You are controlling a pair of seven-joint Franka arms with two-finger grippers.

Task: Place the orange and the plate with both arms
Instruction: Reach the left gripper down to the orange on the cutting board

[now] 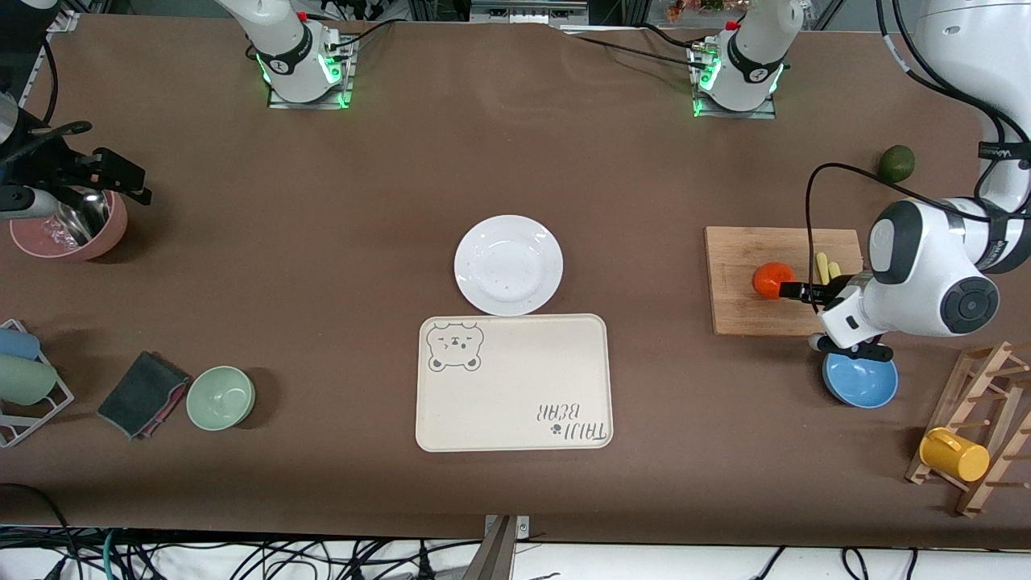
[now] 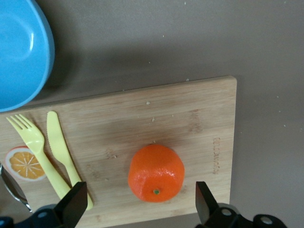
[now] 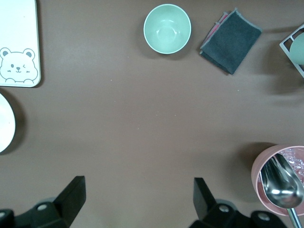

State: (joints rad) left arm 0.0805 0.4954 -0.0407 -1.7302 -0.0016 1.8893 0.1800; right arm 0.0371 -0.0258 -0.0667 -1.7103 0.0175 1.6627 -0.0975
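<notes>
Orange (image 1: 774,279) and plate (image 1: 508,264) are both resting on their own, and I have neither in hand. Working from the edge nearest the front camera, I see the cream bear-print tray (image 1: 513,382) lying flat at mid-table, with a pale green bowl (image 1: 221,397) and a folded dark cloth (image 1: 142,394) toward the right arm's end, and a blue bowl (image 1: 860,380) and a wooden rack holding a yellow mug (image 1: 954,454) toward the left arm's end. Just farther from the camera than the tray, almost touching its edge, sits the white plate, upright and bare. Level with it toward the left arm's end lies the wooden cutting board (image 1: 785,279), and the orange sits on it beside a yellow plastic fork (image 2: 33,151) and knife (image 2: 64,154). My left gripper (image 2: 137,206) hovers over that board with its 2 fingers spread wide, both still higher than the orange and not around it. My right gripper (image 3: 137,204) hangs released over bare table beside the pink bowl (image 1: 71,229) with a metal spoon in it, at the right arm's end, waiting. Farthest back on the left arm's end rests a dark green avocado (image 1: 896,163).
</notes>
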